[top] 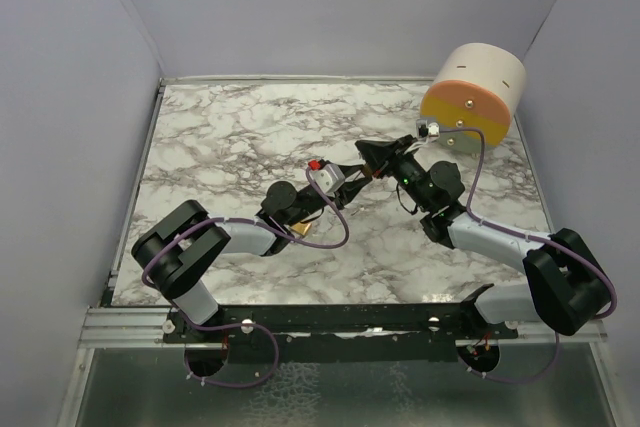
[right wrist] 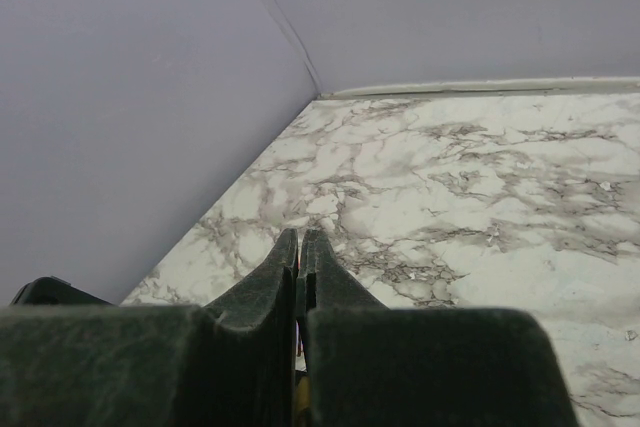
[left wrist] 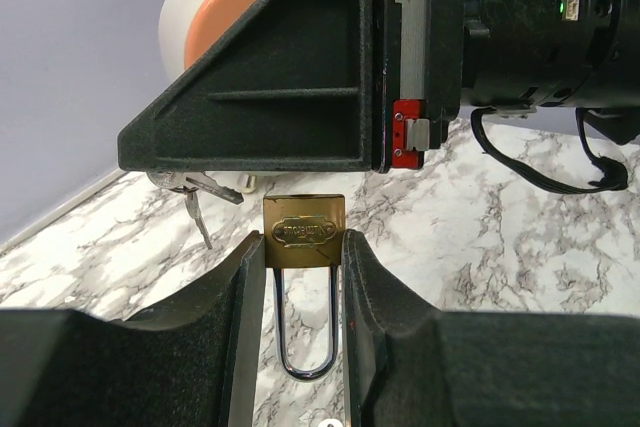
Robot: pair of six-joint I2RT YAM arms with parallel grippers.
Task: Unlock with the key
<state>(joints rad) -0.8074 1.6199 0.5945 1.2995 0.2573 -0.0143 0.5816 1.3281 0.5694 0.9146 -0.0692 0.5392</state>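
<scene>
Marble tabletop [top: 230, 127], left claw [left wrist: 305, 240] tight on brass padlock [left wrist: 304, 231], right claw [right wrist: 300, 237] closed, holding the keys [left wrist: 195, 192].

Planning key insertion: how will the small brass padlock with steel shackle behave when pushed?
The brass padlock looks solid metal, so probably heavy for its size and rigid. Pinched on smooth sides by the left gripper, it might slip backwards.

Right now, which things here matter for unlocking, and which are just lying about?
For the job: brass padlock, clamped in the left gripper; bunch of keys; right gripper, shut on one of them.
Just lying about: cream and orange drum in the far right corner.
</scene>
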